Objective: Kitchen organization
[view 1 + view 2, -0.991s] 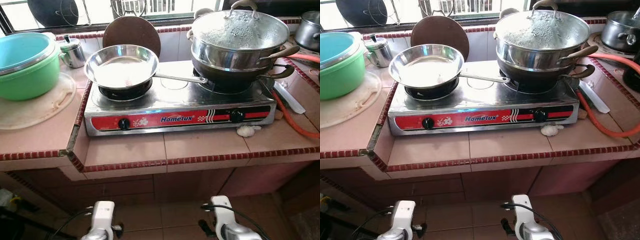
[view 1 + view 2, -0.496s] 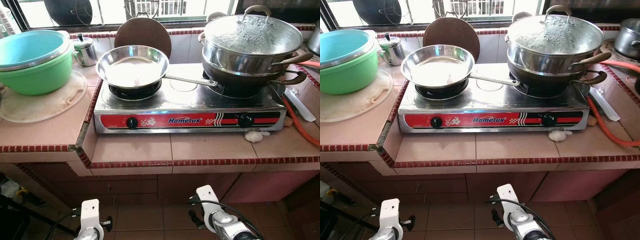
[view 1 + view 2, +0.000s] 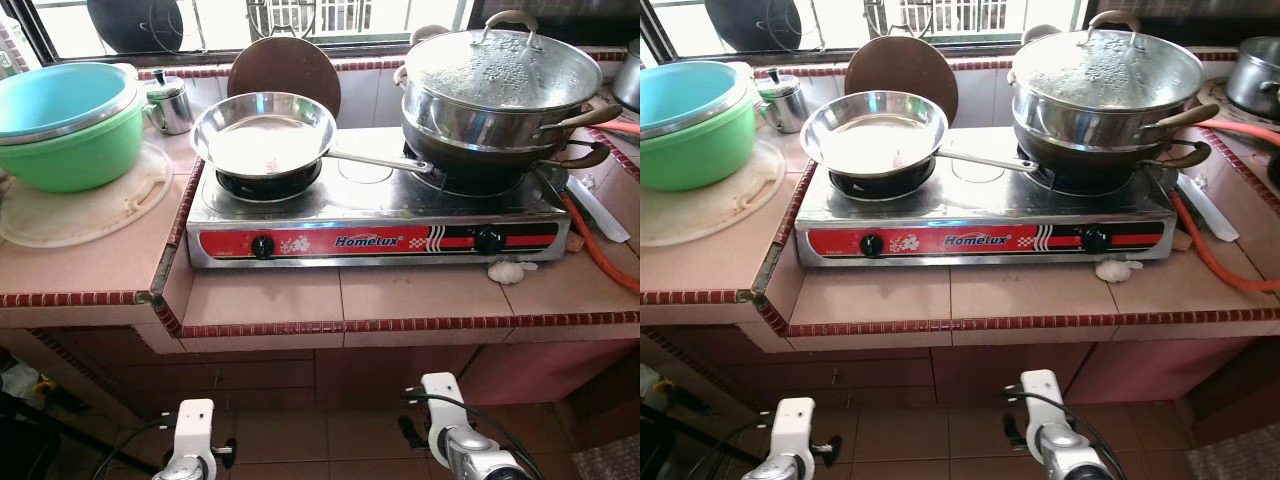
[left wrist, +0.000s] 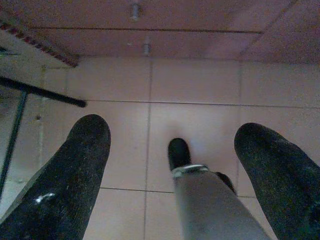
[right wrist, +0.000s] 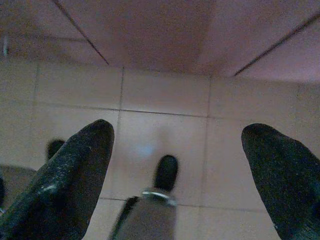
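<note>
On the left burner of the stove (image 3: 375,205) sits an empty steel frying pan (image 3: 264,131) — likely light, rigid and slick, best gripped by its long handle. Left gripper (image 4: 172,165) and right gripper (image 5: 180,165) hang low over floor tiles — fingers spread, holding nothing.

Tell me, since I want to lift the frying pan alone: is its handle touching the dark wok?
Cannot tell. In the left eye view the frying pan handle's tip meets the dark wok rim, with neither contact nor gap plain.
</note>
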Available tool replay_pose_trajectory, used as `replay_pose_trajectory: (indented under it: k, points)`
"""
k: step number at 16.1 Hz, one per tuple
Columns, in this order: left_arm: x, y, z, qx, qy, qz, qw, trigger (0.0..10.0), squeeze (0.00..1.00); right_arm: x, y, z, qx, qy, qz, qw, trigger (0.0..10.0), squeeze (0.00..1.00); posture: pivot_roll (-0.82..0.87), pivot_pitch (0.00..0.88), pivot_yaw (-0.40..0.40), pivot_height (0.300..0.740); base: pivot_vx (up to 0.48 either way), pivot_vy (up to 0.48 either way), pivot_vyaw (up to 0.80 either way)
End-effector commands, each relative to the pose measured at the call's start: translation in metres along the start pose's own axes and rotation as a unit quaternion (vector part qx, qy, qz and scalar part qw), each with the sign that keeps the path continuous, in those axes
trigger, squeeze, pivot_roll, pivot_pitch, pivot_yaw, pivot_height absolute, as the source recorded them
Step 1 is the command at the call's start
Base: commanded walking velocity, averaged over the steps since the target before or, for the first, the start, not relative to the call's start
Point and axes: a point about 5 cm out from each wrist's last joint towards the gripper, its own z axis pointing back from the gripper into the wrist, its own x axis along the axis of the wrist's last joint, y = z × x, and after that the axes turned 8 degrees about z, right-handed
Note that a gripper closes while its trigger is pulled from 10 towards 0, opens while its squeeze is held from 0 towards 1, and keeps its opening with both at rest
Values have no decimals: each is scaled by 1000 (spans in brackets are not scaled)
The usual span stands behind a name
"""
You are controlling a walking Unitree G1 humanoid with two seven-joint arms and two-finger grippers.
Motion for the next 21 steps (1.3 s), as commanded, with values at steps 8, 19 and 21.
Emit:
replay_pose_trajectory:
  k: [8,19,21]
  points:
    - [0,-5,0,-39,9,26,999,10000,0,-9,3,1,28,10,-26,999,10000,0,-106,26,66,740,0,0,0]
    - [6,-1,0,-48,-15,19,999,10000,0,1,10,-1,38,3,28,999,10000,0,-89,30,57,740,0,0,-353]
    - [14,2,1,-62,-33,15,997,10000,0,8,9,-1,45,-11,19,999,10000,0,-82,36,54,740,0,0,0]
